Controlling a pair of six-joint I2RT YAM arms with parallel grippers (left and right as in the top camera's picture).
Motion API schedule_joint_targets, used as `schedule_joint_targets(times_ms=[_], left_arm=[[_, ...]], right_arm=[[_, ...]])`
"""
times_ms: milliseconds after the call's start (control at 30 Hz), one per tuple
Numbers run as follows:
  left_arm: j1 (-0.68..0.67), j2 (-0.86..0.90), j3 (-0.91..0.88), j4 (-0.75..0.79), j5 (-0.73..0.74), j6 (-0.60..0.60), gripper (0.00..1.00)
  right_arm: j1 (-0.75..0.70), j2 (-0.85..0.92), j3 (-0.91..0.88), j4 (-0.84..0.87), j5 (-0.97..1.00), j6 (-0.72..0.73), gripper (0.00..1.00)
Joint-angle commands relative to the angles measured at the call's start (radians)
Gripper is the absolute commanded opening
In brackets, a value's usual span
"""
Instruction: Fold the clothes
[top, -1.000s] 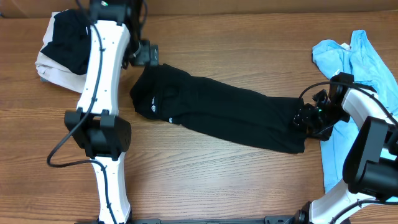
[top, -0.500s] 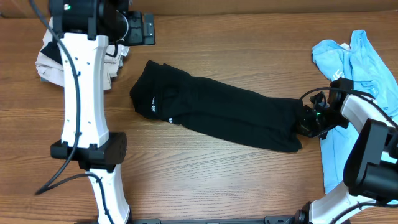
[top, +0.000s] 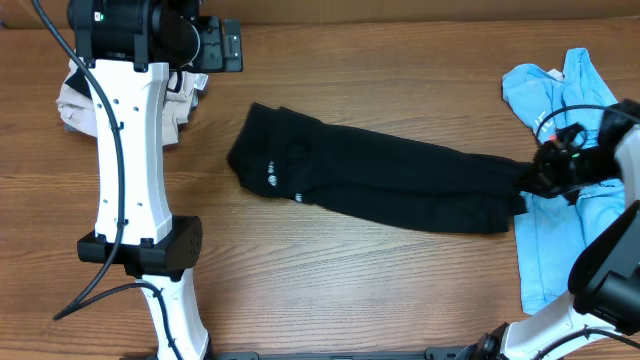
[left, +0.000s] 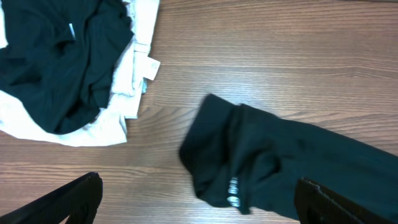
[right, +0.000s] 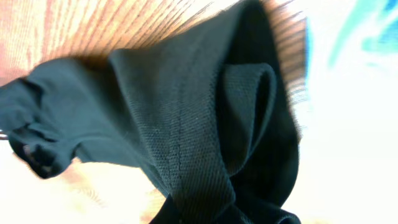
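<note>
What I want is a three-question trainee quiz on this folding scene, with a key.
1. True or false: the right gripper is shut on one end of the black top.
2. The light-blue T-shirt lies on which arm's side? A) left B) right C) dead centre
3. Fill in: the left gripper is ___ and holds nothing.
Key: 1 true; 2 B; 3 open.
</note>
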Motion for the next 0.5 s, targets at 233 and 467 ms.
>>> schedule_joint_targets(times_ms=[233, 467], left_arm=[[0.000, -0.021, 0.019, -0.002, -0.029, 0.020, 1.00], [0.000, -0.021, 0.002, -0.002, -0.029, 0.019, 1.00]], right_arm=[[0.110, -0.031, 0.094, -0.068, -0.025, -0.062, 0.04], [0.351, -0.031, 0.094, 0.070, -0.068, 0.059, 0.04]])
